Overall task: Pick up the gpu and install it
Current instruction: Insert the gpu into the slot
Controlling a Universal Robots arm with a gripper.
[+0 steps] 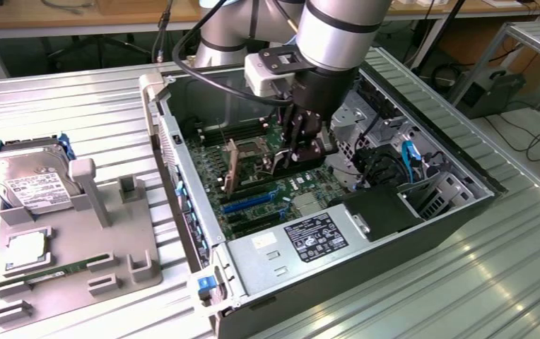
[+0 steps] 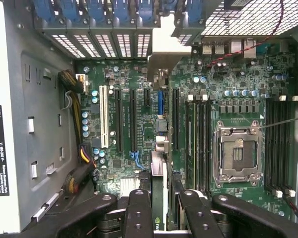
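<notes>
Green circuit board fills the floor of the open computer case [image 1: 251,296], which lies on its side on a ribbed metal surface [image 1: 81,113]. The arm reaches down into the case, and its black pincer [image 1: 300,145] is closed on the gpu [image 1: 235,166], a thin card held on edge above the motherboard [image 1: 251,191], tilted a little, with its lower edge near the blue and black expansion slots [image 1: 251,201]. From the wrist view the pincer [image 2: 159,208] has its fingers [image 2: 139,213] either side of the gpu [image 2: 158,198], whose narrow edge runs away from the camera over the motherboard [image 2: 139,124], in line with the gap between the black slots [image 2: 124,119] and the row of memory slots [image 2: 196,139]; whether the card's edge already touches a slot cannot be told. An empty silver CPU socket [image 2: 237,153] sits beside the memory slots. A grey power supply with a black label [image 1: 312,236] occupies the near corner of the case. On the exterior view's left, a grey fixture tray [image 1: 72,261] rests on the surface, carrying a silver hard drive with a white label [image 1: 25,180], a square processor chip [image 1: 27,247] and a narrow green RAM stick [image 1: 58,272].
</notes>
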